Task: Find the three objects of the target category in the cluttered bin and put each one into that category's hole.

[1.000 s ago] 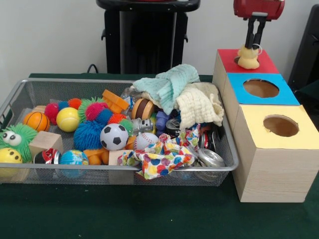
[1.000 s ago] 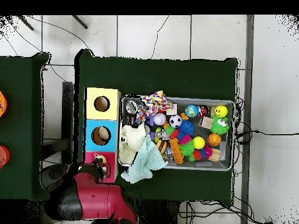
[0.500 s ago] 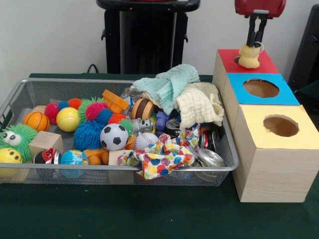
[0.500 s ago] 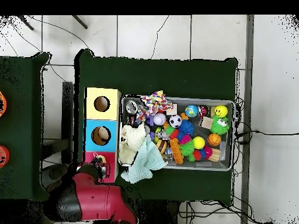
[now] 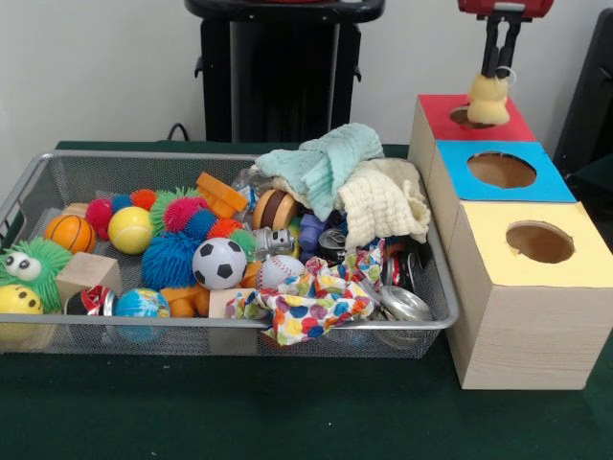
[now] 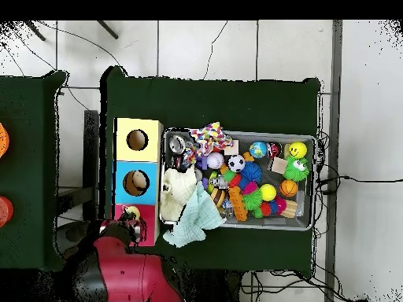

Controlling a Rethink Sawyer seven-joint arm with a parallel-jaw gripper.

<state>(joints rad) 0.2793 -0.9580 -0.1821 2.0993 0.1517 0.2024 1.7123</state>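
In the front view, at the upper right of the frame, the gripper (image 5: 500,75) hangs with its dark fingers closed on the top of a pale tan plush toy (image 5: 488,101), which dangles just above the hole of the red-topped box (image 5: 515,121); the wire mesh bin (image 5: 38,175) fills the left and centre, heaped with balls and cloths. In the overhead view, the plush toy (image 6: 131,211) sits over the red box at lower left, beside the bin (image 6: 307,225). It looks light and squashy, best pinched at its head.

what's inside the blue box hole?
In the overhead view, a pale tan rounded shape shows through the blue box hole, likely a plush toy. The front view shows only the hole's brown interior; the rest of the box is hidden.
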